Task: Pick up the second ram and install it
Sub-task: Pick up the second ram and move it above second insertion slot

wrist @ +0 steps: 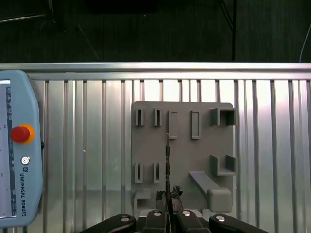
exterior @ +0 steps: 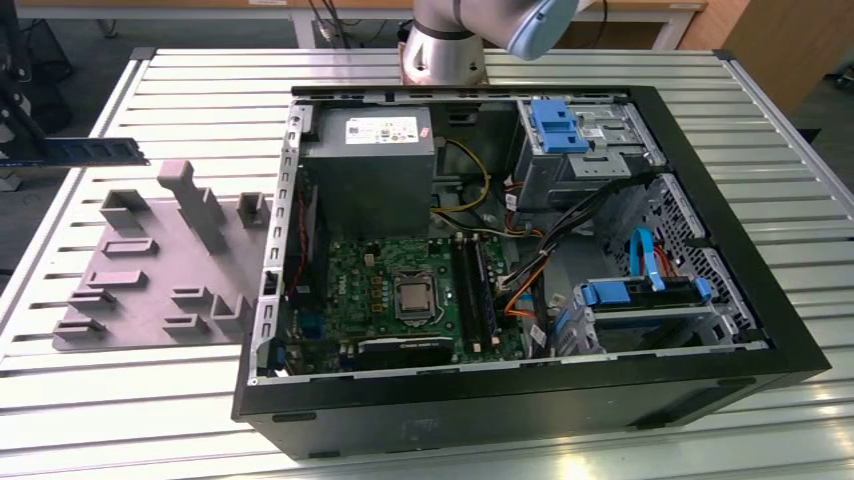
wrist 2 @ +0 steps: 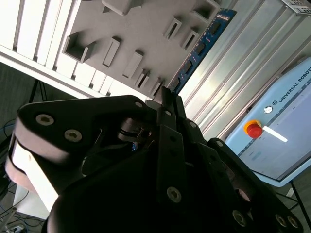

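Note:
The second ram (exterior: pixel 94 152), a thin blue-green stick with dark chips, hangs level in the air above the table at the exterior view's left, past the grey holder plate (exterior: pixel 160 270). In the second wrist view my gripper (wrist 2: pixel 167 97) is shut near the middle of the second ram (wrist 2: pixel 201 46), which reaches out over the holder plate (wrist 2: pixel 121 29). The first wrist view has the stick (wrist: pixel 167 155) edge-on, rising from my gripper (wrist: pixel 168 194) above the holder plate (wrist: pixel 180 145). The green motherboard (exterior: pixel 400 290) with its long black slots (exterior: pixel 474 290) lies inside the open computer case (exterior: pixel 747 330).
The robot's base (exterior: pixel 447 45) stands behind the case on the slatted metal table (exterior: pixel 160 90). A teach pendant (wrist: pixel 14 145) with a red stop button lies on the table beside the holder plate. Cables, a power supply (exterior: pixel 367 165) and blue drive brackets crowd the case.

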You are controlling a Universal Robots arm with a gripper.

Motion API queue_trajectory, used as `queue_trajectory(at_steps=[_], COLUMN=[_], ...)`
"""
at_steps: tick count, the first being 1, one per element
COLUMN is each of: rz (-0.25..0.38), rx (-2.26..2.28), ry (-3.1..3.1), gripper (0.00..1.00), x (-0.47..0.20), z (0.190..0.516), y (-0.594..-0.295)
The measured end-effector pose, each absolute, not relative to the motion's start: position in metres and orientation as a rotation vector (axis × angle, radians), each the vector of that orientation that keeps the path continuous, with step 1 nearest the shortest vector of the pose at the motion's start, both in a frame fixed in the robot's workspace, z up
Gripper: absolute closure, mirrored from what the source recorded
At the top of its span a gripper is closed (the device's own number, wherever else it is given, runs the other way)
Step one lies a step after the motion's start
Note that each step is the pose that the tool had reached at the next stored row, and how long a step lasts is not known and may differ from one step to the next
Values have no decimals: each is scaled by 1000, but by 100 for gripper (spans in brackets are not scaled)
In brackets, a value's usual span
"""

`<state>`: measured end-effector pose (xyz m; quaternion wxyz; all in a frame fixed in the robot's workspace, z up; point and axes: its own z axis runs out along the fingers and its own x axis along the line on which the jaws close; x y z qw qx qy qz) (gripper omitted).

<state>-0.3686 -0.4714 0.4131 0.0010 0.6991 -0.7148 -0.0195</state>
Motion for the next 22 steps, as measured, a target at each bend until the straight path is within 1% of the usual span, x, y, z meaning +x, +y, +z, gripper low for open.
queue_trajectory(at_steps=[22], rz=[-61], rx=[2195], ry=[-2244], gripper=[86], x=[-351], z=[413], y=[-471])
